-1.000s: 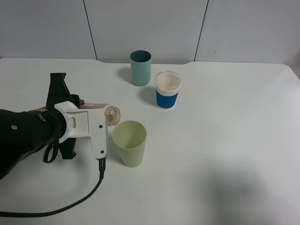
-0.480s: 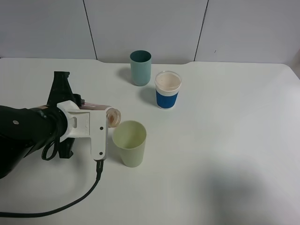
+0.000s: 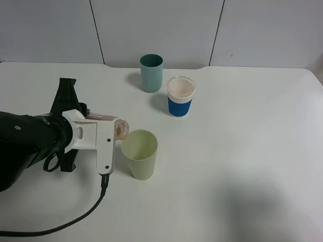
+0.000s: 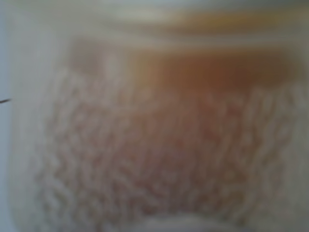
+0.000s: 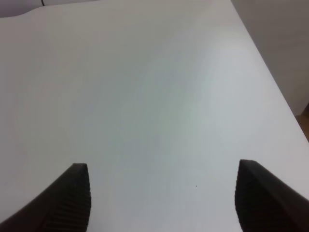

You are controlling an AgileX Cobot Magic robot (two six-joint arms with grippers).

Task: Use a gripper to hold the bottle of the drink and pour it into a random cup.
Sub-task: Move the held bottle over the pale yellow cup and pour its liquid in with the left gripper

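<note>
1. Left tool (image 3: 104, 124) clenched on bottle (image 3: 120, 128); bottle lying near horizontal, mouth forward.
2. Pale yellow-green cup (image 3: 140, 151) just ahead of that mouth, lower.
3. Pouring step, by the look; next calls for more tilt, mouth over rim.
4. Right tool (image 5: 161, 195) released above counter (image 5: 145, 96).

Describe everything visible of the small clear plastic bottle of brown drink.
The small clear plastic bottle is tipped about onto its side, clamped in the white-jawed left gripper. Its wide round mouth looks open and sits at the left rim of the pale yellow-green plastic tumbler; whether they touch cannot be told. A pinkish side shows behind the mouth. The blurred left wrist view shows brown liquid inside. No stream is visible.
</note>
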